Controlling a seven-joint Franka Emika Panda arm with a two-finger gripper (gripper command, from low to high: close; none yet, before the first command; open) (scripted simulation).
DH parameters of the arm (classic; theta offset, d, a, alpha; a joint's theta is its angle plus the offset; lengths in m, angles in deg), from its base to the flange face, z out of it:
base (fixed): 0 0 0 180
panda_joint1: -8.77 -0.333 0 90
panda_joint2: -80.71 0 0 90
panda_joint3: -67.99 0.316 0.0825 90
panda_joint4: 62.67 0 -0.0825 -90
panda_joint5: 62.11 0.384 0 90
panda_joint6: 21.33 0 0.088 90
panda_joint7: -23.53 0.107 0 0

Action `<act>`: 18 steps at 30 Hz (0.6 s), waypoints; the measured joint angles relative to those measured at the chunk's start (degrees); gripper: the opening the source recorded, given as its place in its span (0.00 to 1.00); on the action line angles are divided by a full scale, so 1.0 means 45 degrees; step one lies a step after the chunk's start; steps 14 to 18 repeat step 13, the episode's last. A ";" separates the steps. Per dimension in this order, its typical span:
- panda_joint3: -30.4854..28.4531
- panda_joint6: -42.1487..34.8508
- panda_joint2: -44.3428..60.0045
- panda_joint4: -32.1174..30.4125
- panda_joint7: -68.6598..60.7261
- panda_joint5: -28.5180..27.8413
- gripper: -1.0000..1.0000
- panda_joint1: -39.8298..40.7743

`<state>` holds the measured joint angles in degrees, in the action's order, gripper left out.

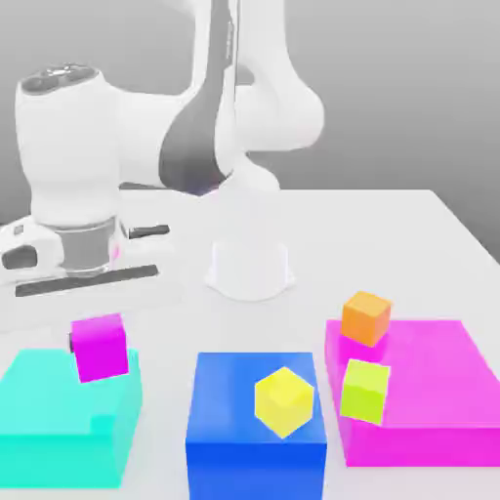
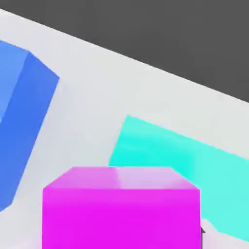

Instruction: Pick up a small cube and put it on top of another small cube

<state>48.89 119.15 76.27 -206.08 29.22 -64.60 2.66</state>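
The small magenta cube (image 1: 100,348) sits between the fingers of my gripper (image 1: 97,337), which is shut on it under the white hand. It hangs slightly tilted over the back edge of the cyan block (image 1: 63,415). In the hand view the magenta cube (image 2: 121,209) is close up, with the cyan block (image 2: 185,155) behind it. Other small cubes stand to the exterior view's right: a yellow one (image 1: 284,401) on the blue block (image 1: 234,430), and an orange one (image 1: 366,317) and a lime one (image 1: 365,390) at the large magenta block (image 1: 435,391).
The arm's white base (image 1: 250,269) stands at the middle of the white table (image 1: 391,234). The blue block (image 2: 19,126) lies beside the cyan one in the hand view, with a strip of bare table between them.
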 joint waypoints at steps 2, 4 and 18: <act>0.0593 -0.0787 -0.0367 0.0395 0.0335 -0.0135 0.00 -0.0791; 0.1301 -0.1493 -0.0702 0.0691 0.0611 -0.0168 0.00 -0.1453; 0.1804 0.0345 0.0661 -0.0031 0.0335 0.0515 1.00 -0.2181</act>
